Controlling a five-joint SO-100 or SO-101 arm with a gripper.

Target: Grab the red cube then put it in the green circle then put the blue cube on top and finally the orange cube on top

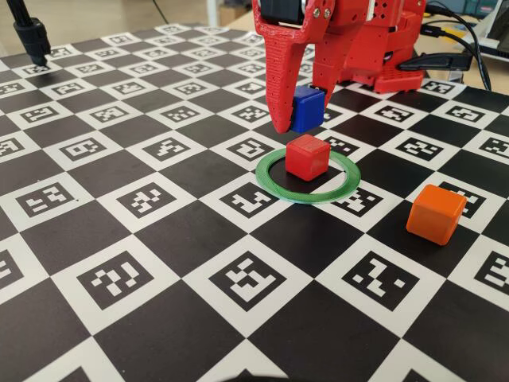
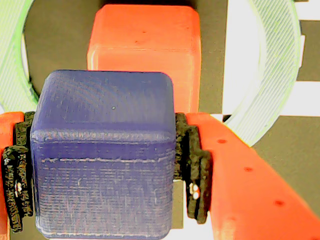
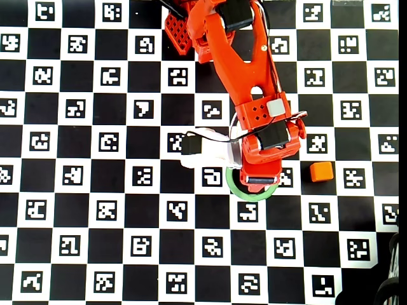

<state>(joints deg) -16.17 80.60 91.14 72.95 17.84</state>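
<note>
**One cube placed, a second held just above it**

Three cubes are showing on a black-and-white checkered board (image 1: 119, 239) printed with square markers. The red cube (image 1: 307, 157) is sitting inside the green ring (image 1: 270, 185), which is lying flat on the board. The red robot gripper (image 1: 296, 119) is hanging over the ring with its two fingers clamped on the blue cube (image 1: 308, 108), black pads pressing on opposite faces.

The relation that matters for the coming move: in the fixed view the blue cube is hanging in the air above the red cube and set slightly toward the back and left of it, close but not touching. The wrist view agrees, with the blue cube (image 2: 102, 155) filling the foreground and the red cube (image 2: 145, 45) peeking out beyond its top edge, so the two are not yet squarely lined up. The stacking looks likely to call for a small shift over the red cube and then a lowering.

The orange cube (image 1: 435, 213) is waiting on the board, well apart from the ring, to the right in the fixed view.

The overhead view is showing the orange cube (image 3: 321, 171) and part of the ring (image 3: 249, 196), but the arm is hiding both the red and blue cubes there. Only the wrist view is showing the pads (image 2: 192, 167) gripping.
</note>
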